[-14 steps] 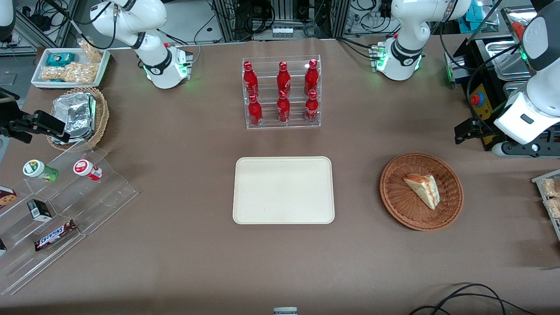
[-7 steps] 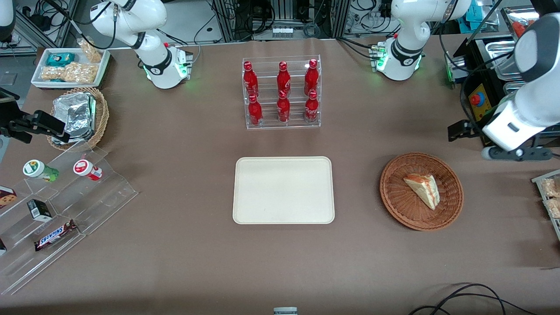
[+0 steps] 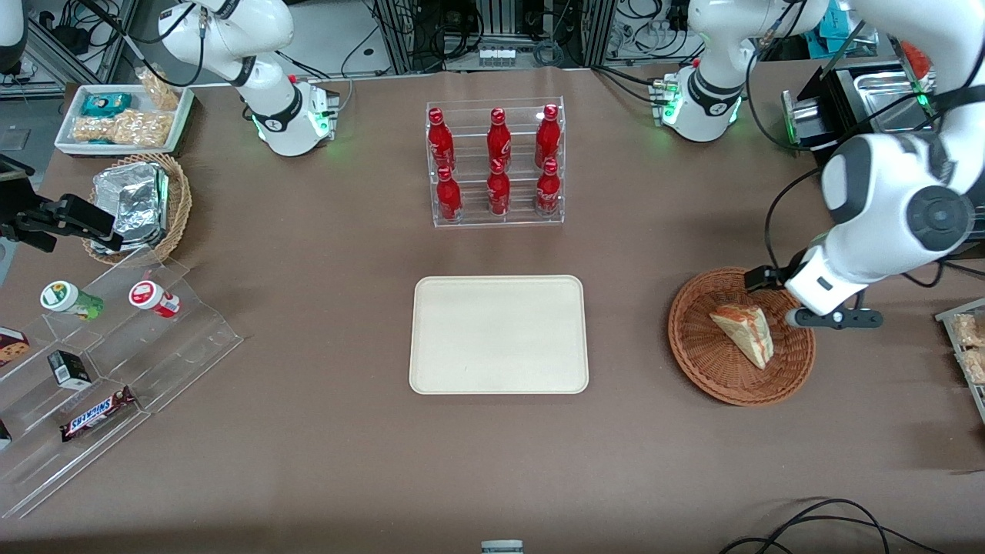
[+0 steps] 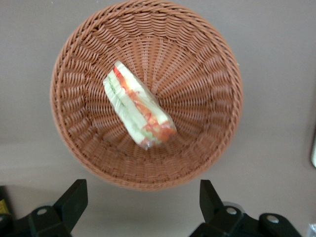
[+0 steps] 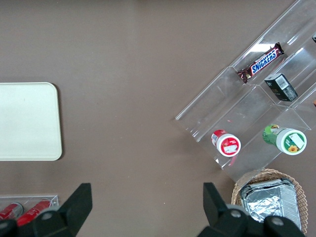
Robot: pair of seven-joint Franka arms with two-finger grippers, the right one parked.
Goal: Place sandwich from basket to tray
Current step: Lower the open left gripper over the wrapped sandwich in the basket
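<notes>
Left wrist view: the sandwich [image 4: 138, 109] is seen lying on its side in the middle of the basket [image 4: 217, 64], filling layers facing up, with nothing touching it. The end effector [image 4: 143, 205] is shown spread wide, empty, hovering well above the basket.

In the front view the basket [image 3: 696, 350] sits at the right of the frame, well apart from the empty tray [image 3: 499, 335] at centre, and the end effector [image 3: 822, 314] is caught over the basket's right edge.

What could go wrong, probably: a finger could be snagged on the wicker wall, or the soft wedge could be squashed or tipped.

The tray is only seen whole from the front; the filling is only clear from the wrist.
</notes>
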